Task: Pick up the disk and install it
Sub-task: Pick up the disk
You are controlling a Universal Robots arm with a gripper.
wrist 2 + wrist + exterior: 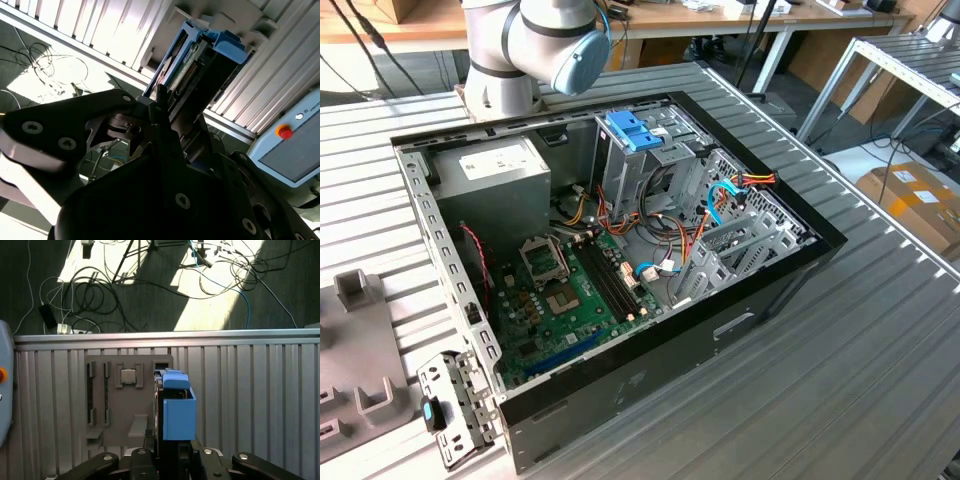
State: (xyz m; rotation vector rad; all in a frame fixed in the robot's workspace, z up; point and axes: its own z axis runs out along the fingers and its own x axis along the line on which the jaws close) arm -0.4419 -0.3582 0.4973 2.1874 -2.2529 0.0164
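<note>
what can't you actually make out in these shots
Lower end of the disk: first wrist view, hidden behind the hand.
Whether the disk is clear of the grey holder tray: both wrist views, the hand blocks the contact.
The arm past its joint: exterior view, cut off by the top edge.

The table (880, 340) is a grey metal surface of long parallel ribs. An open black computer case (650, 375) lies on it near the middle. The arm's base (500, 85) stands just behind the case. At the exterior view's left lies a flat grey fixture plate (360, 370) with raised holders, and a small perforated metal bracket (455, 400) rests between the plate and the case's near corner.
</note>
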